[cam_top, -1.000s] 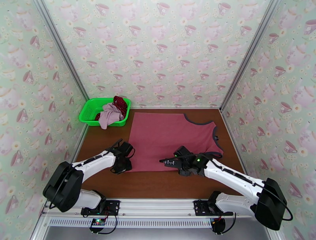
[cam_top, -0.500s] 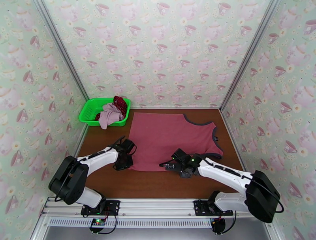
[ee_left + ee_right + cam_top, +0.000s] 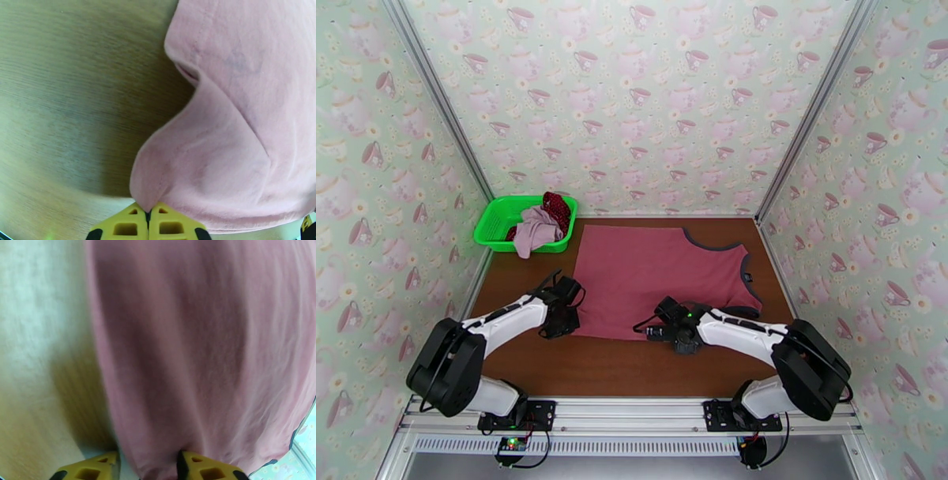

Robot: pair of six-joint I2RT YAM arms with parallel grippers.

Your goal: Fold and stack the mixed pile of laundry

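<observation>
While flat, top in left gripper

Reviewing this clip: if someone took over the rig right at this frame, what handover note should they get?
Left gripper: shut on the near-left corner of the dusty-red tank top with dark trim.
Right gripper: jaws apart astride the top's near hem, not clamped yet.
The tank top lies spread flat on the brown wooden table. Pale mauve-pink garment and dark-red white-dotted cloth sit in the bright green plastic mesh basket, far left.
Done: top laid out.
Left: fold it, then fold the other two and stack all three.
</observation>
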